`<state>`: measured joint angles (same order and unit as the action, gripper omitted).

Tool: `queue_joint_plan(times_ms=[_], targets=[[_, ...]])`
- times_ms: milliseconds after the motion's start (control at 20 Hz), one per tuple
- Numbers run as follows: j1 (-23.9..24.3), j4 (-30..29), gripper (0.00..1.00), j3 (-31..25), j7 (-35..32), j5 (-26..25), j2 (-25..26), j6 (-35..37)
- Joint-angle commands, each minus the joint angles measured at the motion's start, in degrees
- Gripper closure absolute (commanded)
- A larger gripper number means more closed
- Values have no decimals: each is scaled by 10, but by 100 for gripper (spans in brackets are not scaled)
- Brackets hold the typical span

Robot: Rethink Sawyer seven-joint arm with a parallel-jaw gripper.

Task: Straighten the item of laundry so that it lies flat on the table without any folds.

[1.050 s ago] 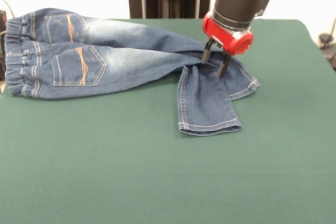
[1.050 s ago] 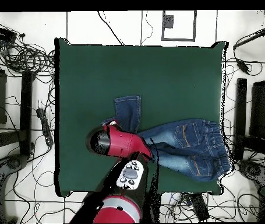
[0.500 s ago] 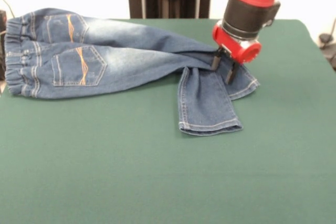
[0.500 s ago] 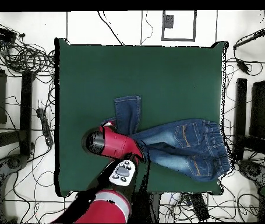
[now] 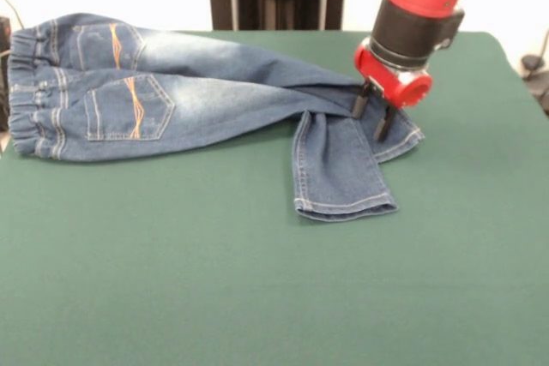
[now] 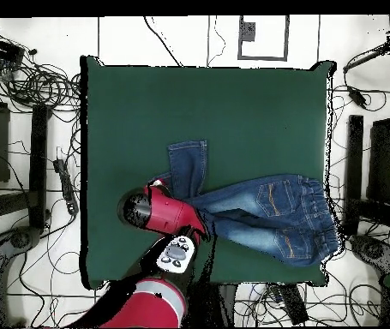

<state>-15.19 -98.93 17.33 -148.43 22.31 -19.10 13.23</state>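
Up front, the front view has bare green cloth of the table [image 5: 257,297] across its lower half. Beyond it a folded-back lower leg of the jeans [image 5: 197,92] points toward six o'clock, hem nearest the camera. The second leg's end lies partly under it, its hem showing toward four o'clock. The gripper [image 5: 372,111] hangs over the place where the two legs cross, its two dark fingers [image 5: 360,102] spread apart with nothing between them. Their tips are at the denim, though I cannot tell whether they press on it. The waistband lies toward nine o'clock at the table's edge, with two orange-stitched pockets face up.

From above, the overhead view shows what the front one cannot. The jeans [image 6: 267,210] lie in the table's [image 6: 207,103] lower half, waistband at three o'clock near the edge. One leg is bent at the knee and runs up toward twelve o'clock. The red arm covers the gripper itself, so its fingers are hidden there. Around the table is a pale floor strewn with black cables [image 6: 35,81], with dark frames at nine and three o'clock.
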Motion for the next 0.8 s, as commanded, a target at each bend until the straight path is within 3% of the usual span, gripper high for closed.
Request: queue_joint_plan(times_ms=[50,350,600,800], targets=[[-9,-77,0,-87,-137,55,-24,5],[-16,-109,0,-77,-132,67,-85,56],[3,-157,0,-103,-112,66,-114,33],[31,-180,0,-129,-92,52,-107,-11]])
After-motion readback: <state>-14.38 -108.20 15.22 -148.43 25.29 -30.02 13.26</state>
